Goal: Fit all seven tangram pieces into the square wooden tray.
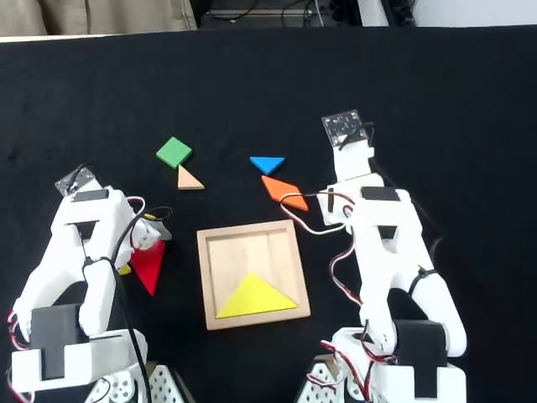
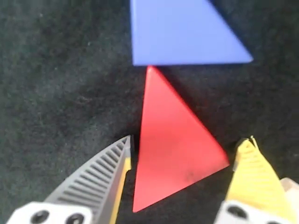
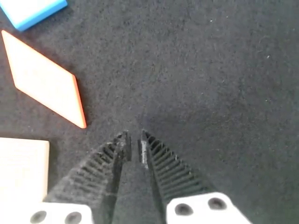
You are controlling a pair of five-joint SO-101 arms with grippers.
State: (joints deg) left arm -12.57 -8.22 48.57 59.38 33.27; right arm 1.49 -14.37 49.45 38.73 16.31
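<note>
The square wooden tray (image 1: 252, 243) lies in the middle of the table with a yellow triangle (image 1: 252, 295) inside it at the near edge. In the left wrist view my left gripper (image 2: 187, 141) is open and straddles a red triangle (image 2: 173, 140), one finger (image 2: 105, 175) close on each side. A large blue triangle (image 2: 182, 32) lies just beyond the red one's tip. My right gripper (image 3: 133, 137) is shut on nothing, low over the cloth next to the tray's far right corner (image 3: 23, 168). An orange parallelogram (image 3: 44, 79) lies near it.
Beyond the tray lie a green square (image 1: 174, 152), a tan triangle (image 1: 189, 179), a small blue triangle (image 1: 267, 164) and the orange parallelogram (image 1: 284, 191). The red triangle (image 1: 149, 267) lies left of the tray under the left arm. Black cloth covers the table.
</note>
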